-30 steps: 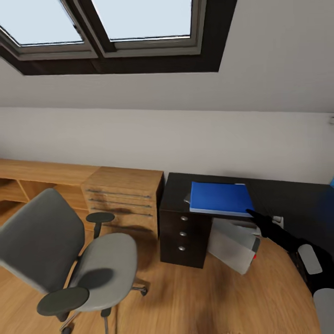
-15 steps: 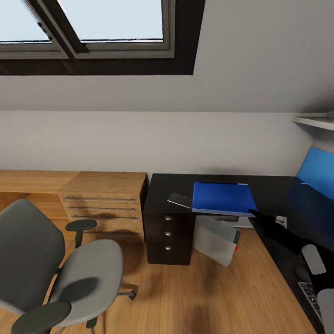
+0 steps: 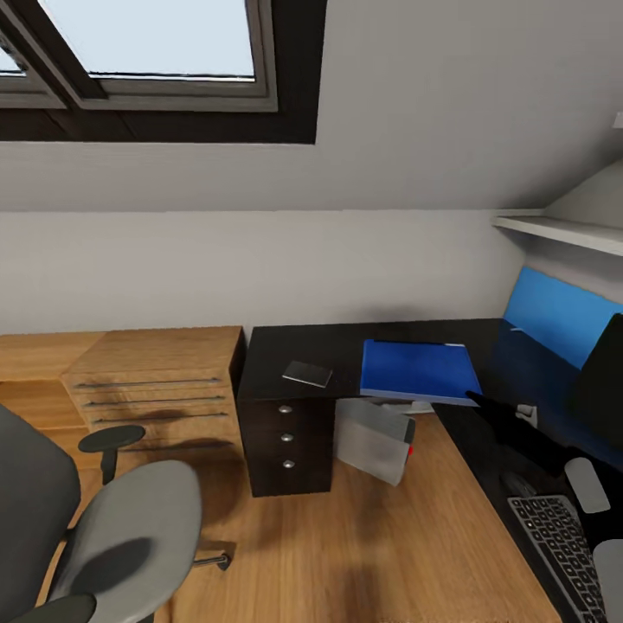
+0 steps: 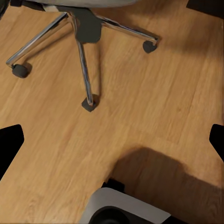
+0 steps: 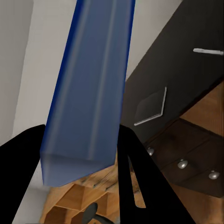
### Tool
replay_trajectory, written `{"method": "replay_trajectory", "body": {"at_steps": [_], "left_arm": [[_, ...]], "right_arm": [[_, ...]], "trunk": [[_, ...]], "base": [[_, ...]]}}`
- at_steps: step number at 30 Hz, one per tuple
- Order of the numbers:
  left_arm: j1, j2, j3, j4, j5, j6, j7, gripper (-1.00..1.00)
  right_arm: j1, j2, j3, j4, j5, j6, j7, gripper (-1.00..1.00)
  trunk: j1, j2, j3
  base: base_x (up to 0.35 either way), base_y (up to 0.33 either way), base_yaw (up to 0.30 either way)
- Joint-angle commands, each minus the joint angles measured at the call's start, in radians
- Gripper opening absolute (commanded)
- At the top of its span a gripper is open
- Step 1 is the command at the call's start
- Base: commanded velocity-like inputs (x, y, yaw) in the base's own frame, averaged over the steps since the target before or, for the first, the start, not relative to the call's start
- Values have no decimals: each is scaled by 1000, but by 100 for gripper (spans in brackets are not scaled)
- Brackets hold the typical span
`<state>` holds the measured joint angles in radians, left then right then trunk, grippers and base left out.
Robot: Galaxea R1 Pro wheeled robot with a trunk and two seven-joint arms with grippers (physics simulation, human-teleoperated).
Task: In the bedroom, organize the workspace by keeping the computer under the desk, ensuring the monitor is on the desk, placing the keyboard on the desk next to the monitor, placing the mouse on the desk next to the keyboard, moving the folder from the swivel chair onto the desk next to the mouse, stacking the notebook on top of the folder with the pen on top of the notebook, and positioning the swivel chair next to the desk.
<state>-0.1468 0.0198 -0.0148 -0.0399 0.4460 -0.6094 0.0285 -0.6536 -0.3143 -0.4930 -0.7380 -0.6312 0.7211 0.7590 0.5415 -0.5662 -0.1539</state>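
A bright blue folder [image 3: 418, 370] is being held flat and level by the right gripper [image 3: 474, 399], whose jaws are clenched on the folder's near edge. In the right wrist view the folder [image 5: 88, 88] is seen running straight out from between the two dark fingers [image 5: 135, 172], pinched at one end so that the rest can be carried clear above the black worktop [image 3: 285, 350].

Beyond the jaws and lower down, a small thin dark grey notebook [image 3: 307, 373] is lying on the worktop above the three silver-knobbed drawers [image 3: 285, 437], and a thin white pen [image 5: 207, 51] is resting further along the same surface. Beneath the held folder, a light grey computer tower [image 3: 374, 439] with a red spot is standing tilted under the worktop.

Close beside the right arm, a keyboard [image 3: 562, 541] is lying on the worktop. The folder is probably being kept raised so it can be lowered near there.

The grey swivel chair [image 3: 112, 536] is standing well apart from the jaws. The left gripper's jaws are open and empty; below them the chair's chrome star base [image 4: 84, 51] is showing.
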Motion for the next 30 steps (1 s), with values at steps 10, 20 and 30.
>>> {"method": "replay_trajectory", "body": {"at_steps": [10,20,30], "left_arm": [[0,-3,-3,0,-3,-2,-1,100],[0,-1,-3,0,-4,0,-1,100],[0,-3,-4,0,-5,3,-2,100]], "right_arm": [[-1,1,-25,35,-2,-1,2,-100],[-1,1,-26,44,-3,-23,7,-100],[-1,0,-27,96,-5,-23,13,-100]], "trunk": [[0,-2,-2],[0,-2,-2],[0,-2,-2]], "base": [[0,0,-257],[0,-29,-169],[0,-177,-7]]}}
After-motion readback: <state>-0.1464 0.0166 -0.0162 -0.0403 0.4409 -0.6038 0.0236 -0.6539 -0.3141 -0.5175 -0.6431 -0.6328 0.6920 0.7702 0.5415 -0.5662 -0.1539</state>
